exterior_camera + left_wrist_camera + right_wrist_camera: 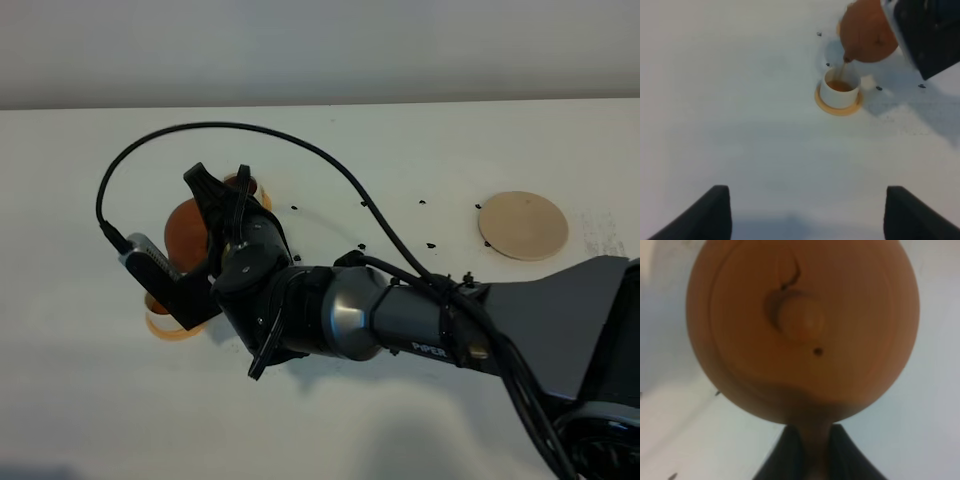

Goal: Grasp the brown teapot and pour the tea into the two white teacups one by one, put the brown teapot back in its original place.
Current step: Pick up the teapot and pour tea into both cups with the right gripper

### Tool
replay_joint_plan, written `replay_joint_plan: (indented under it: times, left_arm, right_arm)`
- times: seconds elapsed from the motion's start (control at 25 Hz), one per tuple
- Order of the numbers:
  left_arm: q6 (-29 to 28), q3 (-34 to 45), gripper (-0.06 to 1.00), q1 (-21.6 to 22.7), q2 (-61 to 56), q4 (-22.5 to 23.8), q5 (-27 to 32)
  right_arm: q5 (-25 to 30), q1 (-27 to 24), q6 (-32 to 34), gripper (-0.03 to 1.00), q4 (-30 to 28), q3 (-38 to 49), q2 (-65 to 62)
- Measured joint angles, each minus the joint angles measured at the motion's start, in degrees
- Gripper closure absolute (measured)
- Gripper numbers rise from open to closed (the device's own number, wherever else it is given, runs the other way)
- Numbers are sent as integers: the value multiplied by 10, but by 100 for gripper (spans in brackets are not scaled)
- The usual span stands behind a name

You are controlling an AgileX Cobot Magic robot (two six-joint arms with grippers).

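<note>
My right gripper (222, 215) reaches across to the left side of the table and is shut on the handle of the brown teapot (183, 233). The right wrist view is filled by the teapot's lid and knob (800, 320), with the fingers (790, 452) pinching the handle. The left wrist view shows the teapot (867, 32) tipped, a thin stream of tea falling into a white teacup (840, 90) on its orange saucer (838, 106). Another orange saucer (250, 190) peeks out behind the gripper; its cup is partly hidden. The left gripper (807, 220) hangs open, well away from the cup.
The pale beige coaster (523, 225) lies bare at the right of the white table (330, 140). Small dark specks (428, 244) are scattered between it and the cups. The right arm and its black cable (300, 145) span the middle of the table.
</note>
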Motion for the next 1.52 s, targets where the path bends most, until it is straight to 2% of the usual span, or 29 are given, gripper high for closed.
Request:
replay_joint_plan:
  times: [1.52]
  left_arm:
    - [0, 0, 34, 0, 0, 0, 0]
  right_arm:
    - [5, 6, 0, 84, -48, 0, 10]
